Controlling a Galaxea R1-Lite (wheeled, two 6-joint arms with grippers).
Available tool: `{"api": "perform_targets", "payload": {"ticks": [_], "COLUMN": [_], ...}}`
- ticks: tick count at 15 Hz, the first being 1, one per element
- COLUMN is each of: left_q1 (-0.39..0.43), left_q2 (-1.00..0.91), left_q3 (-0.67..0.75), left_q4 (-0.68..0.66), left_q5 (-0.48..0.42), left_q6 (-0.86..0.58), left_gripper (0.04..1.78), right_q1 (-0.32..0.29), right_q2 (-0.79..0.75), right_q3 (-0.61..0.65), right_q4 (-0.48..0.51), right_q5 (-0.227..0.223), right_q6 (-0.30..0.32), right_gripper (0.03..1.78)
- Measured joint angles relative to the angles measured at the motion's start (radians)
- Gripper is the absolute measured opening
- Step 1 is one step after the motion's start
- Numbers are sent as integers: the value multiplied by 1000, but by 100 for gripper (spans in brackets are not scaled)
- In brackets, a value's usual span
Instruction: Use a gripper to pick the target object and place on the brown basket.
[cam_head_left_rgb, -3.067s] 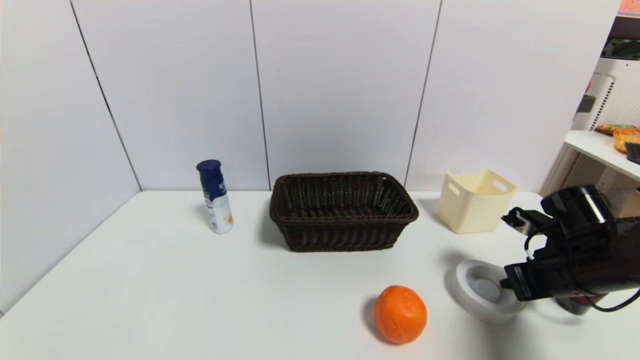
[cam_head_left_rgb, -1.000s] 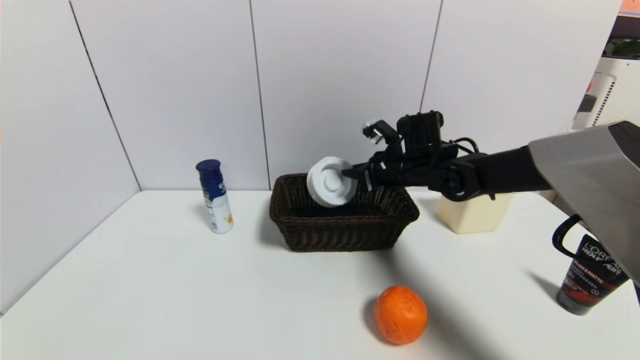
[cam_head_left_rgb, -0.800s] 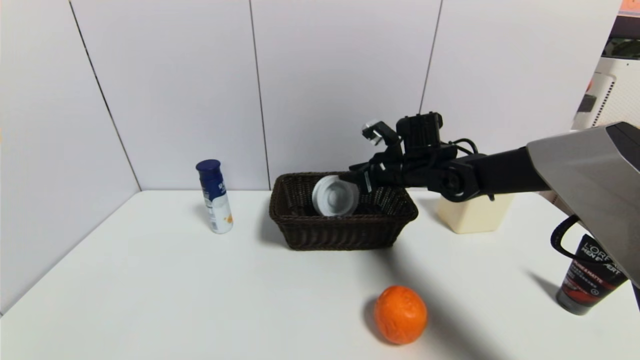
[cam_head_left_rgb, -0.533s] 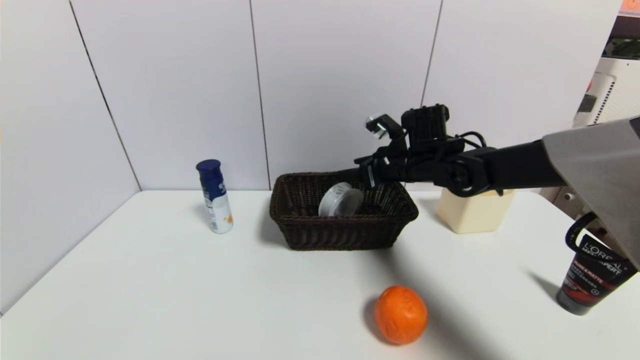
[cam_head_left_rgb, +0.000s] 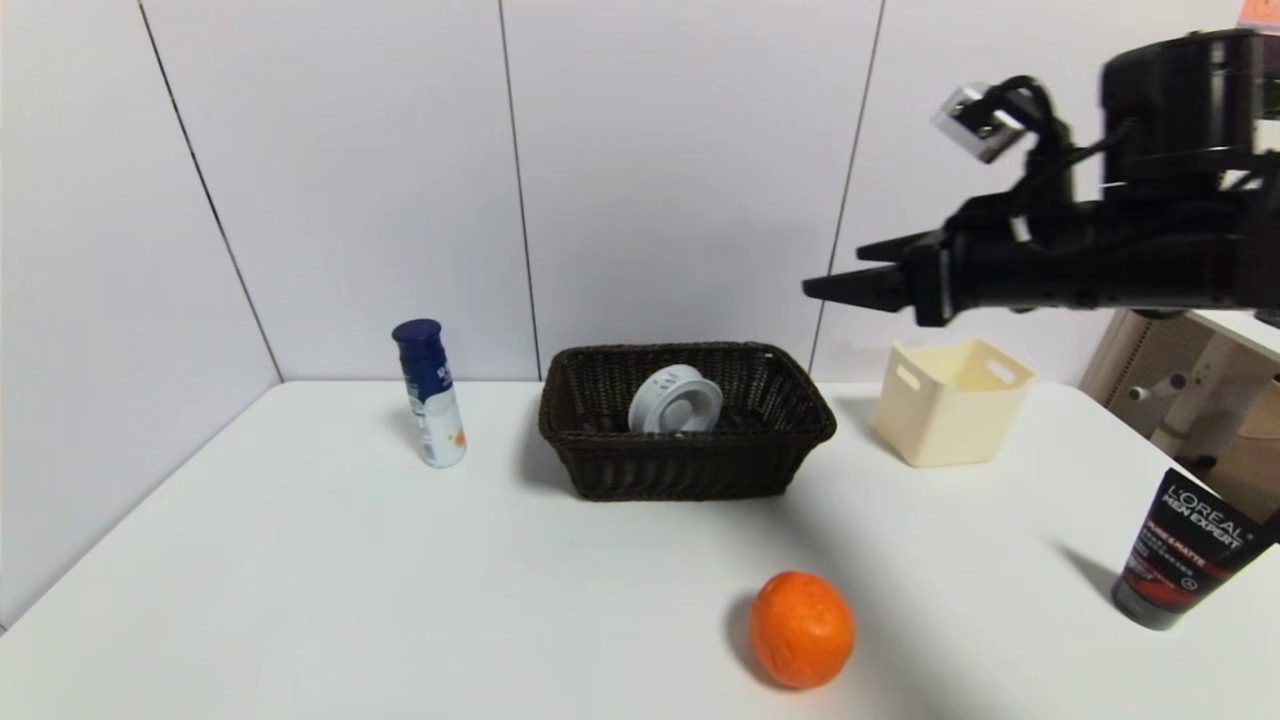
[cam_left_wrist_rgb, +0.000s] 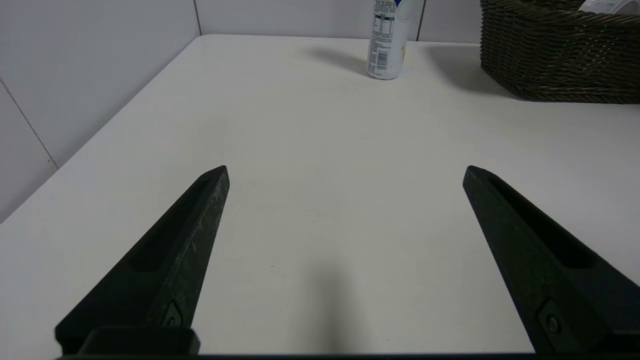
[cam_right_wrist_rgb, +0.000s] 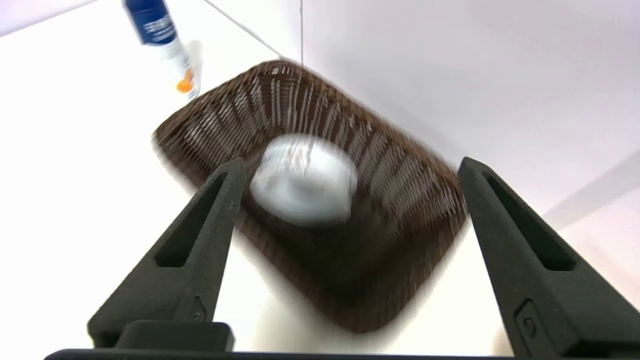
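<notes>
The white round lid (cam_head_left_rgb: 675, 400) lies tilted inside the brown wicker basket (cam_head_left_rgb: 690, 470) at the back middle of the table. It also shows in the right wrist view (cam_right_wrist_rgb: 303, 181), inside the basket (cam_right_wrist_rgb: 400, 165). My right gripper (cam_head_left_rgb: 850, 272) is open and empty, raised high in the air to the right of the basket. In its own view it (cam_right_wrist_rgb: 350, 167) looks down on the basket from above. My left gripper (cam_left_wrist_rgb: 346, 172) is open and empty, low over the bare table at the left front.
A blue-capped white bottle (cam_head_left_rgb: 430, 392) stands left of the basket. A cream plastic bin (cam_head_left_rgb: 950, 402) stands to its right. An orange (cam_head_left_rgb: 801, 628) lies at the front middle. A black tube (cam_head_left_rgb: 1185, 550) stands at the front right.
My right gripper carried the lid over the basket, opened and let it drop in. It has since pulled up and back to the right, empty. The lid has settled tilted in the basket.
</notes>
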Motion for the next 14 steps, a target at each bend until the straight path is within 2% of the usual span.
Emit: {"api": "perform_targets", "payload": {"ticks": [3, 4, 7, 9, 12, 14], "left_q1": [0, 0, 0, 0, 0, 0], "left_q2": [0, 0, 0, 0, 0, 0], "left_q3": [0, 0, 0, 0, 0, 0], "left_q4": [0, 0, 0, 0, 0, 0], "left_q5": [0, 0, 0, 0, 1, 0], "left_q6": [0, 0, 0, 0, 0, 0], "left_gripper": [169, 169, 169, 169, 169, 169], "right_q1": [-63, -84, -142, -187, -247, -277], "right_q2": [-316, -418, -717, -912, -1165, -1289], "right_q3": [319, 428, 722, 883, 1094, 1194], "right_q4": [19, 26, 40, 42, 41, 31], "right_q5": [-20, -48, -173, -229, -265, -275], "right_q6": [-2, -3, -38, -74, -95, -77], "right_gripper": [157, 159, 163, 165, 167, 168]}}
